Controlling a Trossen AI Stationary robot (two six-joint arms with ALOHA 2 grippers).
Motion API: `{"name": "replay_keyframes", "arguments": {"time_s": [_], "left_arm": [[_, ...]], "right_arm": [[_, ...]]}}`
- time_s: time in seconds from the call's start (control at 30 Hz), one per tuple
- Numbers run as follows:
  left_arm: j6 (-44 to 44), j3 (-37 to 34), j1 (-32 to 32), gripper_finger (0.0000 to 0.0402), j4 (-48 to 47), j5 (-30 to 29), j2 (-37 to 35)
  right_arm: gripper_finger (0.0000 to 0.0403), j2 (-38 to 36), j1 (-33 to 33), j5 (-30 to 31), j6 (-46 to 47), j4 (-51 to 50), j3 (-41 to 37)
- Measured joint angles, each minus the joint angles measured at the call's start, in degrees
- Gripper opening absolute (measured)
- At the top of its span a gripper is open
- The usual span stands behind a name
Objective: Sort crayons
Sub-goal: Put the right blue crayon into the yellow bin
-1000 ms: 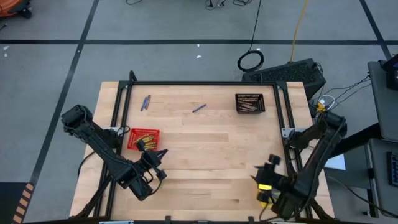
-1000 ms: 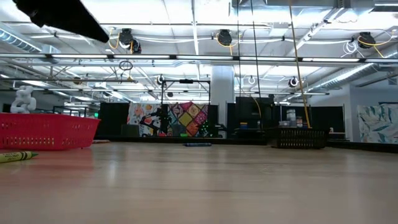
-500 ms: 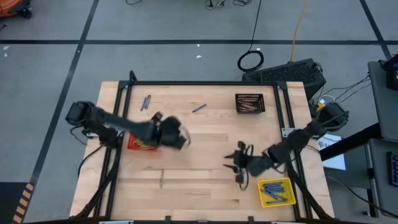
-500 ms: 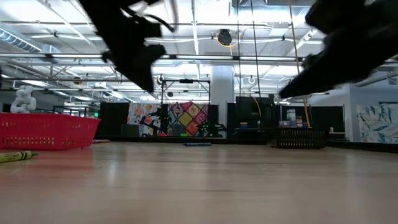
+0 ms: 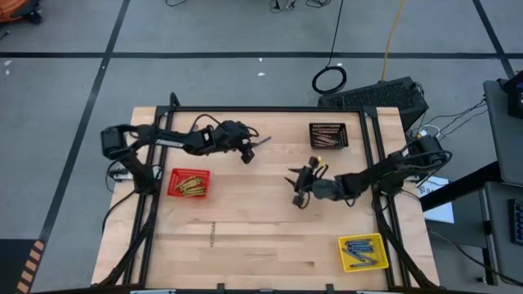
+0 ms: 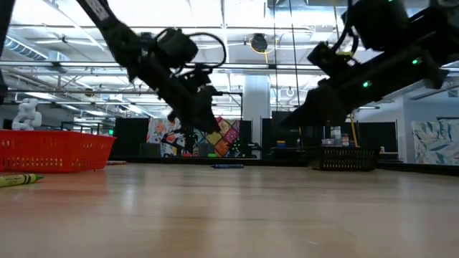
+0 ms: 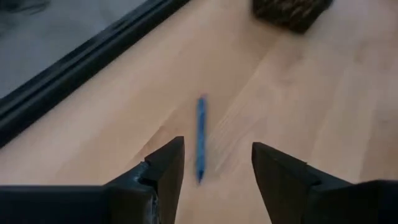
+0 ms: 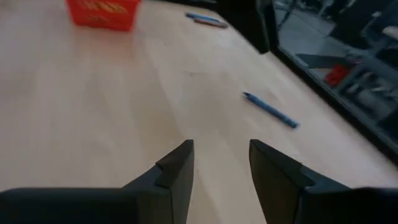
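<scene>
A single blue crayon [image 5: 261, 141] lies flat on the table at the far middle. My left gripper [image 5: 248, 152] is open just short of it. In the left wrist view the blue crayon [image 7: 200, 140] lies ahead of and between the open fingers [image 7: 214, 149], untouched. My right gripper [image 5: 297, 189] is open and empty above the table's middle. Its wrist view [image 8: 221, 152] shows the blue crayon [image 8: 270, 110] farther off. Yellow crayons lie in the red basket [image 5: 189, 184], blue ones in the yellow basket [image 5: 362, 251], and grey-brown ones in the black basket [image 5: 328, 135].
One loose crayon [image 5: 211, 234] lies near the front left; it also shows in the low view [image 6: 18, 179]. Two more crayons [image 8: 202, 18] lie at the far left, beyond the red basket [image 8: 102, 12]. A black frame borders the table's far and side edges.
My left gripper has swung from the near left, up over the red basket, to the far middle beside the blue crayon. My right gripper has gone from above the yellow basket at the near right toward the table's middle, which has uncovered that basket.
</scene>
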Motion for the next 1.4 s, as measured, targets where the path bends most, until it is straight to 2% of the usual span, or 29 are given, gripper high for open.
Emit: {"name": "replay_keyframes", "arguments": {"time_s": [0.1,0.27,0.4,0.57,0.77,0.9,1.1,1.27,1.4], "left_arm": [[2.57,-1.03,1.95,0.0192,6.79,5.15,4.11],[3.45,-0.95,3.09,0.0191,15.97,6.67,10.63],[3.43,0.73,4.54,0.0191,18.32,8.68,15.3],[3.41,3.07,6.22,0.0191,16.84,9.63,19.44],[3.47,3.24,6.58,0.0188,15.84,9.59,20.28],[4.86,3.47,6.11,0.0146,12.45,9.77,20.14],[8.16,3.54,4.05,0.0021,9.4,9.08,20.06],[9.84,3.22,0.28,0.0012,6.96,4.74,17.83],[11.38,2.97,-3.57,0.0006,3.51,6.64,14.12]], "right_arm": [[0.0139,0.89,-3.32,-2.26,-5.19,1.7,0.02],[0.0139,2.13,-10.78,-15.66,-14.74,5.35,0.04],[0.0139,2.31,-17.32,-22.13,-16.73,6.63,0.04],[0.0139,0.53,-20.83,-22.34,-13.57,7.08,0.04],[0.0139,-6.03,-19.53,-22.33,-9.22,6.74,0.04],[0.0139,-11.85,-18.47,-22.36,-9.21,5.33,0.04],[0.0139,-16.32,-18.43,-22.69,-5.48,-5.13,0.07],[0.0139,-16.31,-18.43,-24.0,2.82,-12.22,0.07],[0.014,-16.29,-18.45,-27.45,3.11,-16.97,0.04]]}}
